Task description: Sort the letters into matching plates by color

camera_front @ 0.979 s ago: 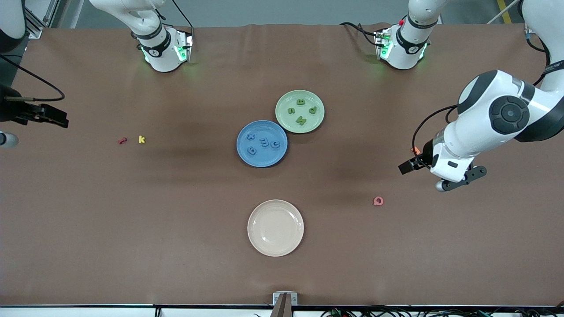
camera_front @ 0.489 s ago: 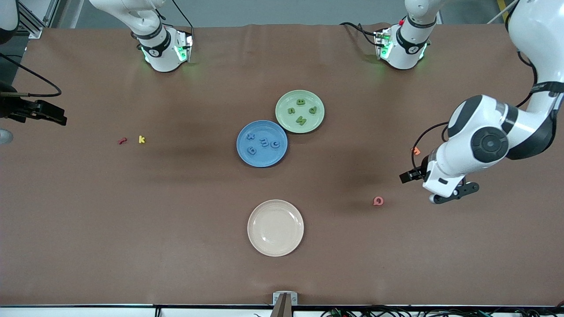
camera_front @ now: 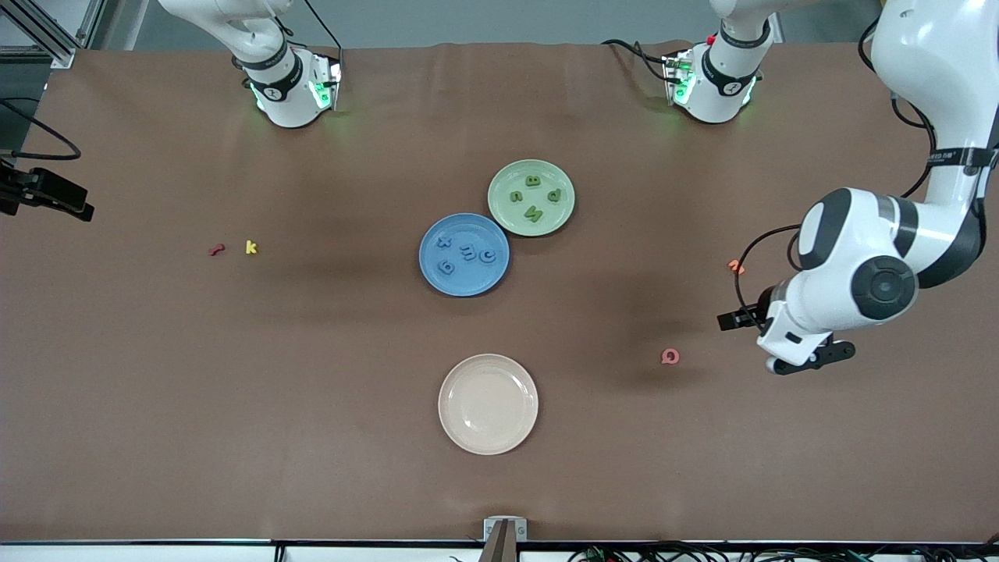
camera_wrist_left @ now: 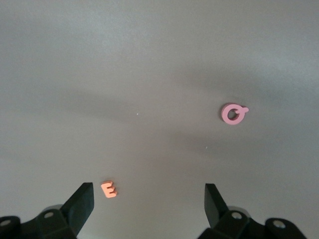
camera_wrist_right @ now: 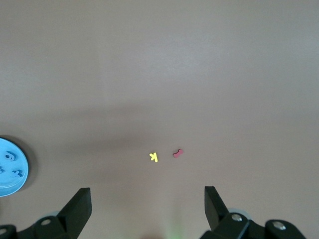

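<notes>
The blue plate [camera_front: 468, 282] sits mid-table with several blue letters [camera_front: 468, 251] lying in it. Touching its rim, farther from the front camera, is the pale green plate [camera_front: 507, 216] with several green letters [camera_front: 534, 212] in it. My left gripper [camera_wrist_left: 148, 191] hangs open and empty over bare table at the left arm's end, well away from both plates. My right gripper [camera_wrist_right: 148, 195] is open and empty too, high over the right arm's end. The blue plate's [camera_wrist_right: 22, 164] edge shows in the right wrist view.
A cream plate [camera_front: 488, 403] lies nearer the front camera than the blue one. A pink letter Q [camera_front: 670, 357] [camera_wrist_left: 233, 114] and an orange letter [camera_front: 735, 267] [camera_wrist_left: 108, 189] lie below the left gripper. A yellow k [camera_front: 250, 247] [camera_wrist_right: 153, 157] and a red letter [camera_front: 217, 250] [camera_wrist_right: 177, 153] lie toward the right arm's end.
The left hand has come down a little and shifted slightly, still near the orange letter. The right hand has risen slightly and otherwise barely moved. Letters and plates have not moved.
</notes>
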`<action>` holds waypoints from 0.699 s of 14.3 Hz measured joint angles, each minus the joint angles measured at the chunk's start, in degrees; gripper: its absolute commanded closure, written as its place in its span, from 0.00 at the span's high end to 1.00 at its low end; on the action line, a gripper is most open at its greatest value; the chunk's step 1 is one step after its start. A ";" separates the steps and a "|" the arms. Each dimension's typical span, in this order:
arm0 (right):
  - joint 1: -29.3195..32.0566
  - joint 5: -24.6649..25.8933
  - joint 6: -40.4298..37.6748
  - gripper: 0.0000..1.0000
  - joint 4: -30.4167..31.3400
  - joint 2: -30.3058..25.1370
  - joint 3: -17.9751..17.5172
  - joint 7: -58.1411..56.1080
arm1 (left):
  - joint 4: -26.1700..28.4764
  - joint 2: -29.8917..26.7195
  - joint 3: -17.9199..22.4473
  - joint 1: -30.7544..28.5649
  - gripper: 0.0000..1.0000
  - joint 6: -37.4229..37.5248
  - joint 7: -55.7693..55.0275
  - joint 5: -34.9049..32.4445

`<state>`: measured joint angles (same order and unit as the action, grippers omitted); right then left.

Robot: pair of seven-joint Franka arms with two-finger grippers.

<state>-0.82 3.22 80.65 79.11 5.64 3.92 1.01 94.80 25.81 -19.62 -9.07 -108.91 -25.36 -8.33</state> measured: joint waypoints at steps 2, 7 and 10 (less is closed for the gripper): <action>0.21 -0.65 -0.16 1.00 0.00 0.15 0.05 0.00 | 0.15 -2.73 8.82 5.86 0.98 0.40 6.71 5.52; 0.37 -1.35 -4.23 1.00 0.08 0.54 0.06 -0.04 | 6.38 -12.31 19.54 9.29 0.98 1.51 19.33 11.49; 0.37 -1.45 -4.60 1.00 0.23 0.49 0.07 -0.20 | 10.79 -20.26 22.15 9.39 0.99 4.66 22.50 12.22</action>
<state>-0.45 1.77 76.05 79.33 6.13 3.98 0.81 105.59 5.55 2.54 0.32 -104.24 -2.86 3.90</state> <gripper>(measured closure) 0.000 0.013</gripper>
